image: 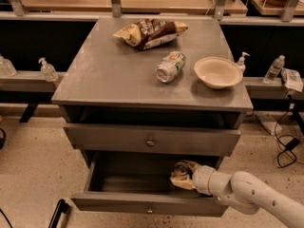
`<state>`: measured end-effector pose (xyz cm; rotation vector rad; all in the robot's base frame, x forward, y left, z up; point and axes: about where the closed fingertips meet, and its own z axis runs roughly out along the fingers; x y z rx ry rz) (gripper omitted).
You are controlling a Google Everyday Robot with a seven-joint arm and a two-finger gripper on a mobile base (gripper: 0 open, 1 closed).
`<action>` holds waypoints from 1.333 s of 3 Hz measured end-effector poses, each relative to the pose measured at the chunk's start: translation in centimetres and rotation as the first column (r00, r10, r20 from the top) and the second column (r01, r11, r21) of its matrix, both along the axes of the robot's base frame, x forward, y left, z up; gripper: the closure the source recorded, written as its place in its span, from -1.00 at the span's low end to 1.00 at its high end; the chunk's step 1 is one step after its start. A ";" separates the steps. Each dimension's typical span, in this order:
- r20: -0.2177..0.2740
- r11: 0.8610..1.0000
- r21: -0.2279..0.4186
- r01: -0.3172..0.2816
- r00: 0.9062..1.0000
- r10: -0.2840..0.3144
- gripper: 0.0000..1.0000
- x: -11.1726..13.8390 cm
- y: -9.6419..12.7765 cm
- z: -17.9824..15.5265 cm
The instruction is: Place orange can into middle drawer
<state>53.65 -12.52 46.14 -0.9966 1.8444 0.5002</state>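
The middle drawer [118, 203] is pulled open at the bottom of the grey cabinet, its knob facing front. My gripper [183, 176] reaches in from the right and sits inside the drawer at its right side. Its tan fingers are opening around the orange can [180, 168]. Only the can's silver top and a bit of its side show between them. The can is low inside the drawer; I cannot tell whether it touches the drawer floor.
The upper drawer [151, 140] is closed. On the cabinet top [109, 75] lie a green-and-white silver can [170, 66], a chip bag [149, 32] and a pale bowl [218, 72]. Bottles stand on side ledges. Cables lie on the floor at the right.
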 end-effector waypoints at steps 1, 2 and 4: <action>-0.007 1.000 -0.014 0.019 1.000 -0.019 -0.74 0.2 0.0 -0.7; -0.012 0.999 -0.027 0.029 0.999 -0.030 -1.00 0.2 -0.1 -1.1; -0.008 0.999 -0.008 0.037 0.999 -0.038 -0.98 0.2 0.0 -0.9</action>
